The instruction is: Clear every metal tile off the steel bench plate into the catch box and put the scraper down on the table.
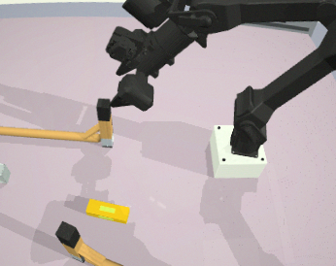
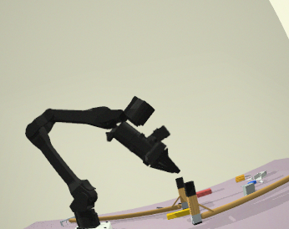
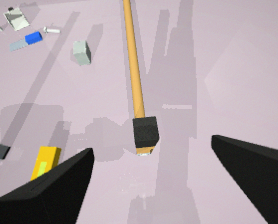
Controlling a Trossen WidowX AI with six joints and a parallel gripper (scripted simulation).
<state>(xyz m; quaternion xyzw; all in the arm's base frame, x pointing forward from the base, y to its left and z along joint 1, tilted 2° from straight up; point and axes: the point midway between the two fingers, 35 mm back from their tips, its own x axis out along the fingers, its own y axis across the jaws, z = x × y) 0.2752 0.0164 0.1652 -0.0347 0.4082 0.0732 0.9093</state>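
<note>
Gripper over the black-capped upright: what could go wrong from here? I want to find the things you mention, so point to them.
The open gripper (image 1: 115, 89) (image 2: 179, 172) (image 3: 152, 144) could clip the black-capped upright (image 1: 104, 109) (image 2: 190, 188) (image 3: 145, 131) on descent and tip it. A similar second upright (image 1: 68, 233) (image 2: 179, 183) (image 3: 4, 151) stands nearby, so a wrong-tool grab is possible. Closing too high might pinch only the cap and slip.

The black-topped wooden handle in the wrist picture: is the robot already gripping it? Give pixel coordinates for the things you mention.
No, the black-topped handle (image 1: 103, 110) (image 3: 145, 131) stands in front of the gripper's (image 1: 115, 88) (image 3: 152, 145) widely spread fingers, untouched.

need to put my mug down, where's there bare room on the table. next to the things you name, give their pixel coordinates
Between the yellow level (image 1: 107, 211) (image 3: 46, 162) and the white base block (image 1: 239, 169), only shadows show. It's crowded around the black-topped upright (image 1: 104, 118) (image 3: 145, 132), with the open gripper (image 1: 115, 88) (image 3: 152, 145) above.
</note>
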